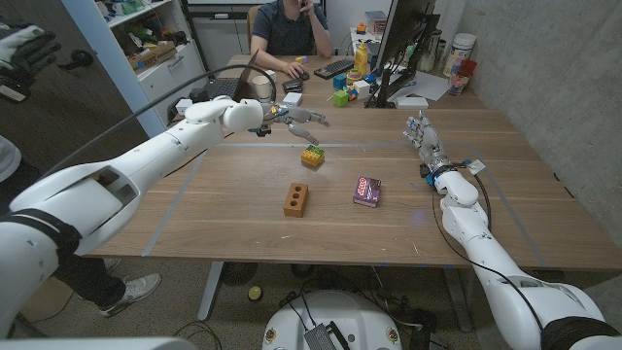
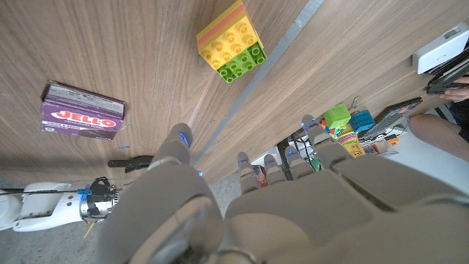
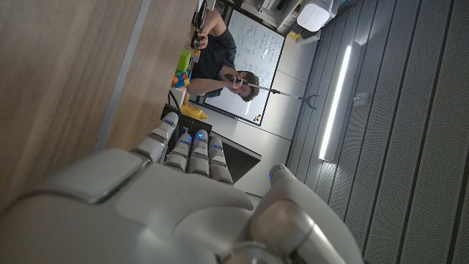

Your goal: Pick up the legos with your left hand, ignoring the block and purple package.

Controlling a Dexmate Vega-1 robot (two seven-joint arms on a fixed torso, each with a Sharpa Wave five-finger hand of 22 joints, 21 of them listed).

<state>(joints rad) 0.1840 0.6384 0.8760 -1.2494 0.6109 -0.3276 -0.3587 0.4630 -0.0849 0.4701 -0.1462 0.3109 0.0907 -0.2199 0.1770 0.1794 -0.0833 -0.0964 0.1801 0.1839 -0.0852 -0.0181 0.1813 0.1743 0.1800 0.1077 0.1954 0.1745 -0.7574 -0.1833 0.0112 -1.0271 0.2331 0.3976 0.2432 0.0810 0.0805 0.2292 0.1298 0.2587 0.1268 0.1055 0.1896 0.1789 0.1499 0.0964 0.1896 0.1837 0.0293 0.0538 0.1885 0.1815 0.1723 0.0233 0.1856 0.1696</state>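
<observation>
Wood-grain desk [image 1: 243, 224], smooth veneer with pale tape lines across it. Near its middle sits the small studded plastic lego stack [image 1: 312, 156], yellow bricks with an orange layer and a green brick at one end; in the left wrist view [image 2: 231, 41] its long axis runs diagonally, green end toward the desk's far edge. Nearer the robot lie a rectangular brown block with three holes [image 1: 296, 199] and, to its right, a flat purple cardboard Jello package [image 1: 366, 191], well apart from the legos. Left hand [image 1: 296, 119] hovers beyond the legos, fingers [image 2: 181, 139] spread, holding nothing. Right hand [image 1: 425, 139] stands on edge at the desk's right side, fingers extended, empty. A seated person [image 1: 290, 29] works at the far end.
</observation>
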